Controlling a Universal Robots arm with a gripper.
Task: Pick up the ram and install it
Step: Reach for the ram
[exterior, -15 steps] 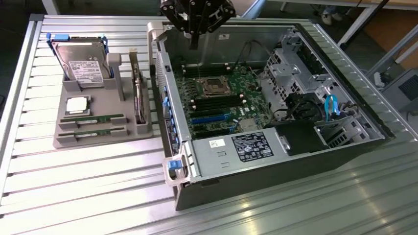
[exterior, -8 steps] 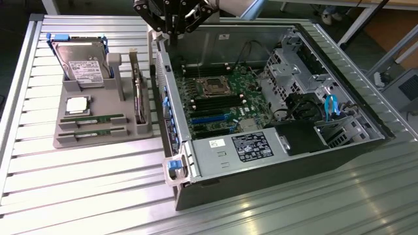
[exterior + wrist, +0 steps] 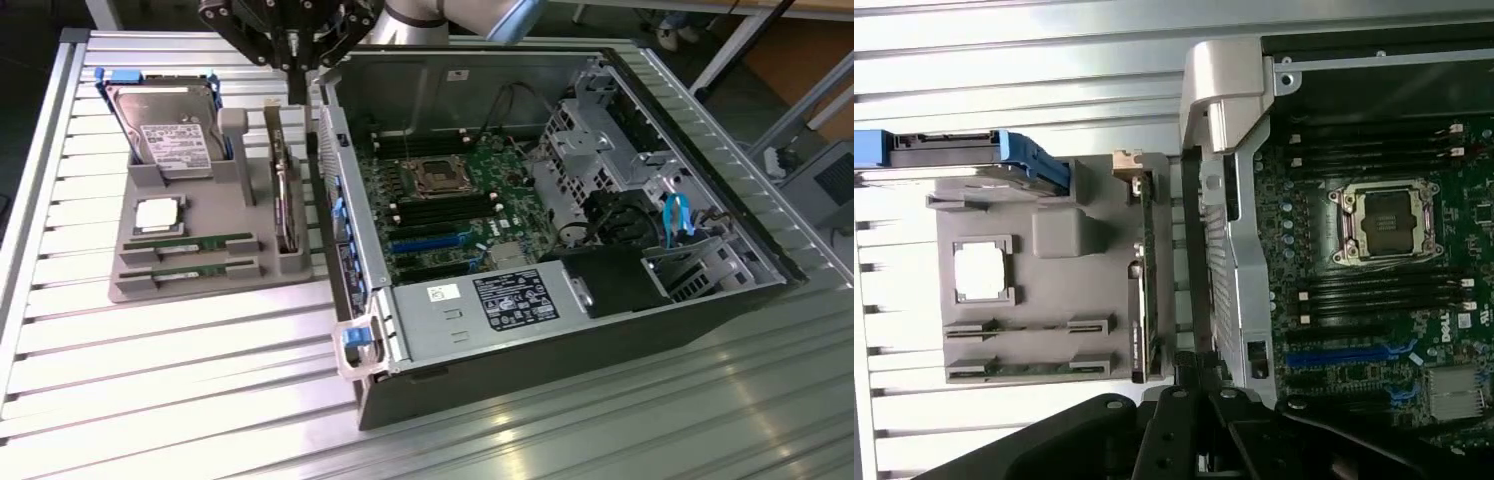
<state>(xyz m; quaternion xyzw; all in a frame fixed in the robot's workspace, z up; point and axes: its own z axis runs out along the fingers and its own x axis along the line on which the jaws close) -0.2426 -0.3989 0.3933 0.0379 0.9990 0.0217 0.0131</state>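
The counter (image 3: 160,380) is carrying an open computer case (image 3: 454,75) and, just beside it, a gray tray (image 3: 200,292). The gripper (image 3: 296,95) is hanging fully closed, holding nothing, over the tray's side next to the case. The ram (image 3: 188,243), a thin, narrow green stick with dark chips, is sitting in a tray slot beside its twin (image 3: 187,270).

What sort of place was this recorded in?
Probably a lab or workshop bench for computer assembly: an open desktop PC case lies on a slatted aluminium table, beside a grey parts tray holding a hard drive and RAM sticks.
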